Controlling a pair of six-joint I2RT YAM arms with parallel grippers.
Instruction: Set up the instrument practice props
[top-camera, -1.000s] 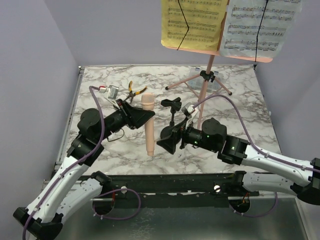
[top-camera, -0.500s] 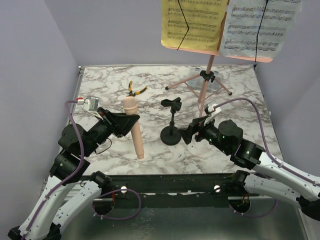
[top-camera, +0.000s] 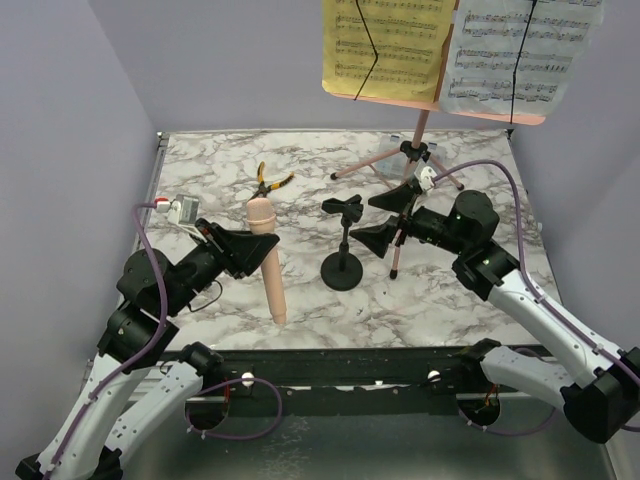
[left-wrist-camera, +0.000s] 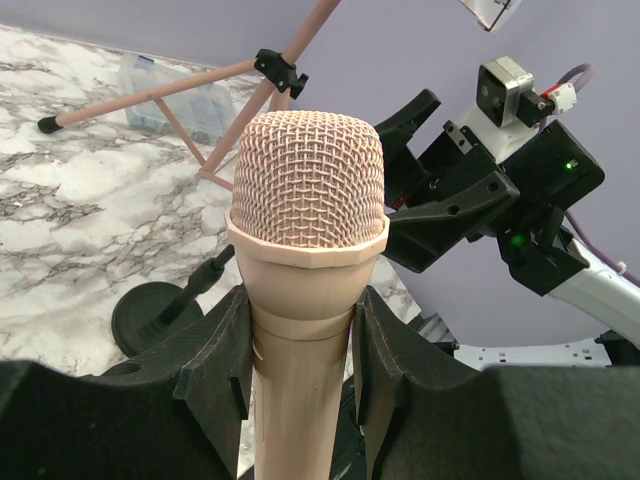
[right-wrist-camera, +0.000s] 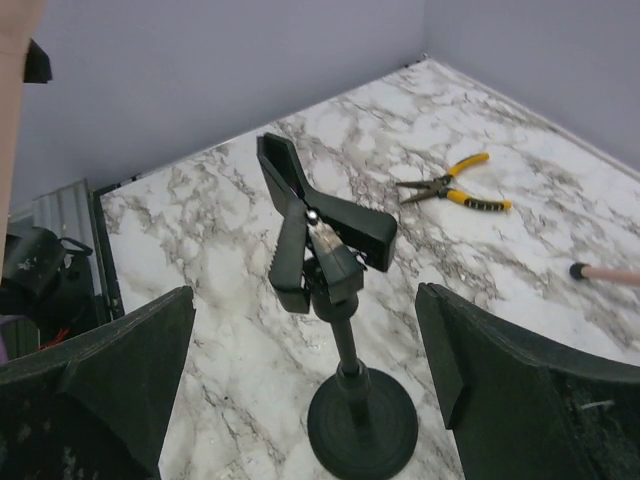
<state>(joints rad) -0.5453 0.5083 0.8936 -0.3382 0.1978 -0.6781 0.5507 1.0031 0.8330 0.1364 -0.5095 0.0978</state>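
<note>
My left gripper (top-camera: 252, 250) is shut on the pink-beige microphone (top-camera: 268, 262) and holds it upright, head up, above the table left of the mic stand; its mesh head shows in the middle of the left wrist view (left-wrist-camera: 308, 180). The short black round-based mic stand (top-camera: 343, 245) stands mid-table with its clip on top; it also shows in the right wrist view (right-wrist-camera: 345, 350). My right gripper (top-camera: 385, 218) is open, just right of the stand's clip, apart from it. The pink tripod music stand (top-camera: 415, 150) stands at the back with a yellow sheet (top-camera: 385, 45) and a white sheet (top-camera: 515, 55).
Yellow-handled pliers (top-camera: 268, 180) lie at the back left of the marble table (top-camera: 200, 190). A clear plastic box (top-camera: 425, 170) sits under the music stand's legs. One pink tripod leg (top-camera: 397, 255) reaches forward close under my right gripper.
My right gripper rose and swung back to the right of the clip. My left gripper drew the microphone left and now holds still.
</note>
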